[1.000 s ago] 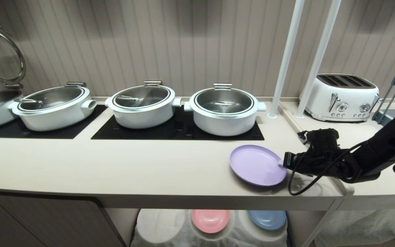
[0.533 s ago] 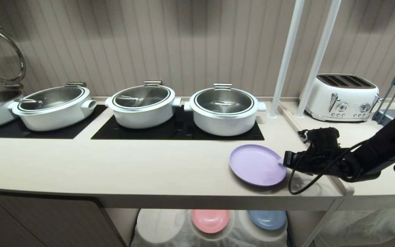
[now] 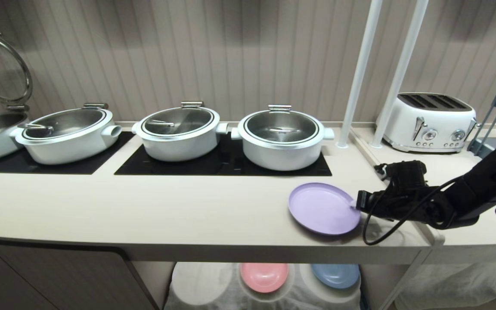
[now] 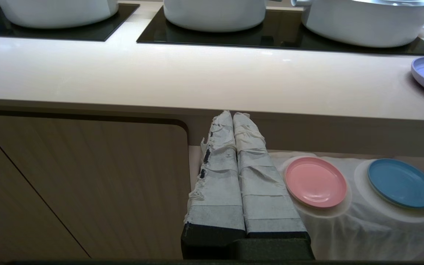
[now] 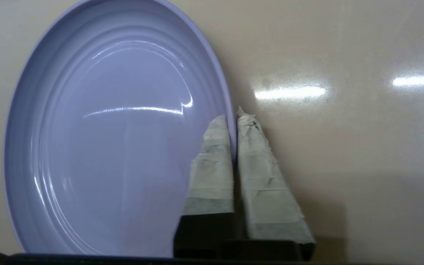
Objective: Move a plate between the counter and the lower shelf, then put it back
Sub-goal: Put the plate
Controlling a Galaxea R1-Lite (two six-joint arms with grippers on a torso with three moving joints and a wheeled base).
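Right arm: reached in low from the right, nearly level over the counter (image 3: 187,211).
Right gripper (image 5: 233,119): pinched on the plate (image 3: 323,208) rim.
Left gripper (image 4: 233,115): fingers together, below the counter edge.

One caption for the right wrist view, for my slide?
Right gripper shut on the rim of the lilac plate over the beige counter.
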